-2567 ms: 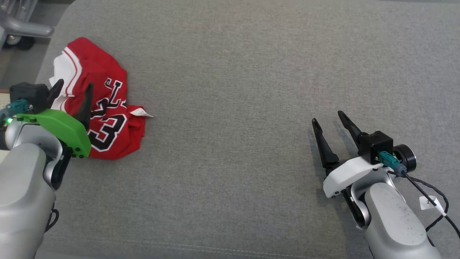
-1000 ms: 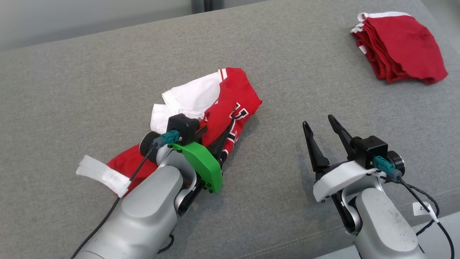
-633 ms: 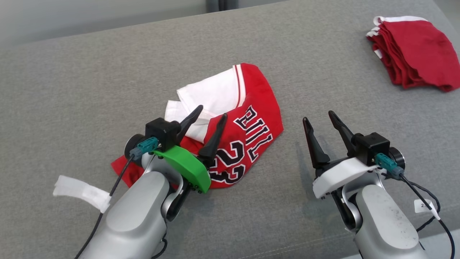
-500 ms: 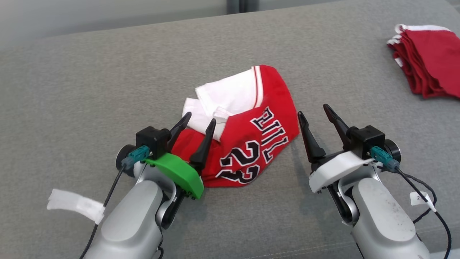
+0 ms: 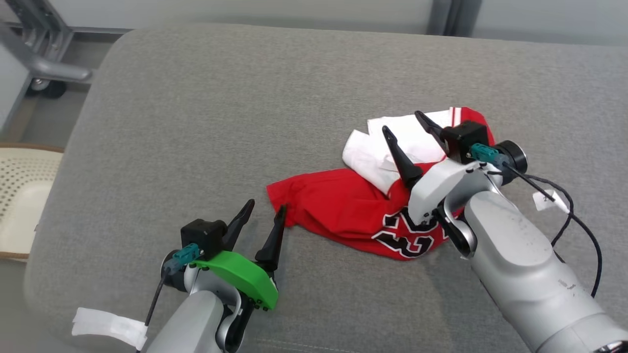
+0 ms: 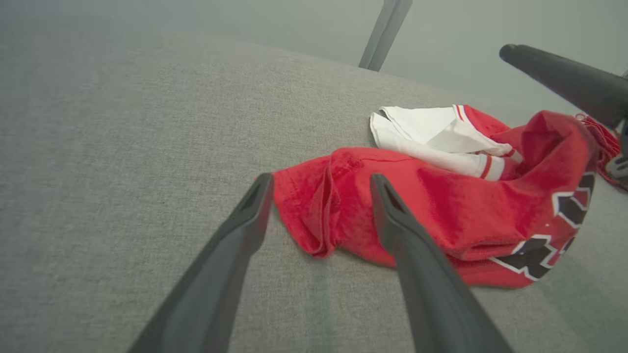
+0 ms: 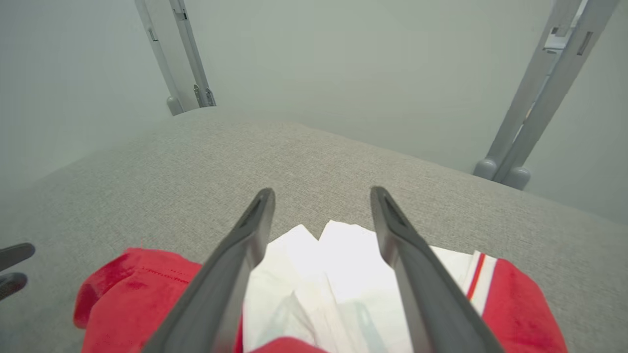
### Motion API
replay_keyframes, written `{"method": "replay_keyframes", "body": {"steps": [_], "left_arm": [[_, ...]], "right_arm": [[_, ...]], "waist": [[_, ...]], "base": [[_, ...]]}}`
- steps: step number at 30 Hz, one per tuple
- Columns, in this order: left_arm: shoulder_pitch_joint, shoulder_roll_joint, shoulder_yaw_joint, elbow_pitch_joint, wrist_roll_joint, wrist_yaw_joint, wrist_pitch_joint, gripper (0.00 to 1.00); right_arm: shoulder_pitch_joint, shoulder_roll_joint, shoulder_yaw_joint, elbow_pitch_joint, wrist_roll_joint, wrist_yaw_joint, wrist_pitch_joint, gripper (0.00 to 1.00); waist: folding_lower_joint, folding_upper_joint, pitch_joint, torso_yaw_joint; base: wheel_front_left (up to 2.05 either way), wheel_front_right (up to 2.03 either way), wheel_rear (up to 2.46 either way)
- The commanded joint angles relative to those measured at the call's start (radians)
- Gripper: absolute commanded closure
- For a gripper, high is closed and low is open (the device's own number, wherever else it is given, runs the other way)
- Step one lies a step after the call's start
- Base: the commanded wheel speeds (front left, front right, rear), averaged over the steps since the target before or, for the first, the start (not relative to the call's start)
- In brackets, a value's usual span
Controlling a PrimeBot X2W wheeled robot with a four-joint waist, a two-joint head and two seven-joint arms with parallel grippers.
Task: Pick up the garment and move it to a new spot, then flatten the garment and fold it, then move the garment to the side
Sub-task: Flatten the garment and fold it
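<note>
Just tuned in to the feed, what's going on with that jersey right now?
The red and white jersey lies crumpled on the grey cushion, not flattened yet. Both grippers are open and neither holds it. The left gripper sits at the jersey's red corner, with its fingers either side of that edge in its wrist view. The right gripper is over the white part.

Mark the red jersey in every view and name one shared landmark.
Head view: jersey, centre-right on the grey cushion.
Left wrist view: centre to right.
Right wrist view: along the bottom edge.
Shared landmark: its white panel.
</note>
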Motion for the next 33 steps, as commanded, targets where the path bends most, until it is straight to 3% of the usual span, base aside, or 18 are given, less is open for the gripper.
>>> {"method": "replay_keyframes", "body": {"steps": [1, 6, 15, 16, 18, 19, 26, 33], "left_arm": [[0.012, -0.006, 0.003, -0.004, 0.001, -0.002, 0.0, 0.0], [0.011, -0.016, -0.004, -0.01, -0.009, -0.002, 0.0, 0.0], [0.016, -0.022, 0.0, -0.01, -0.004, -0.002, 0.0, 0.0], [0.014, -0.022, -0.002, -0.012, -0.003, -0.002, 0.0, 0.0], [0.01, -0.024, -0.002, -0.015, -0.003, -0.002, 0.0, 0.0], [0.009, -0.025, -0.004, -0.017, -0.003, -0.002, 0.0, 0.0], [0.012, -0.029, 0.0, -0.032, 0.004, -0.002, 0.0, 0.0], [0.002, -0.037, -0.037, -0.041, -0.001, -0.002, 0.0, 0.0]], "right_arm": [[-0.022, -0.013, 0.02, 0.031, 0.016, -0.001, 0.015, 0.0], [-0.076, -0.034, 0.094, 0.178, 0.073, -0.001, 0.106, 0.0], [-0.088, -0.044, 0.134, 0.329, 0.109, -0.001, 0.129, 0.0], [-0.087, -0.036, 0.139, 0.335, 0.117, -0.001, 0.125, 0.1], [-0.09, -0.031, 0.153, 0.335, 0.124, -0.001, 0.103, 0.81], [-0.094, -0.032, 0.155, 0.334, 0.134, -0.002, 0.093, 1.0], [-0.185, -0.073, 0.139, 0.321, 0.138, -0.001, -0.007, 1.0], [-0.368, -0.163, 0.03, 0.352, 0.073, -0.002, -0.045, 1.0]], "waist": [[0.0, 0.0, -0.004, 0.083], [0.0, 0.0, 0.005, 0.11], [0.0, 0.0, 0.017, 0.091], [0.0, 0.0, 0.019, 0.088], [0.0, 0.0, 0.02, 0.083], [0.0, 0.0, 0.02, 0.081], [0.0, 0.0, 0.016, 0.079], [0.0, 0.0, 0.039, 0.124]], "base": [[0.0, 0.0, 0.0], [0.0, 0.0, 0.0], [0.0, 0.0, 0.0], [0.0, 0.0, 0.0], [0.0, 0.0, 0.0], [0.0, 0.0, 0.0], [0.0, 0.0, 0.0], [0.0, 0.0, 0.0]]}}
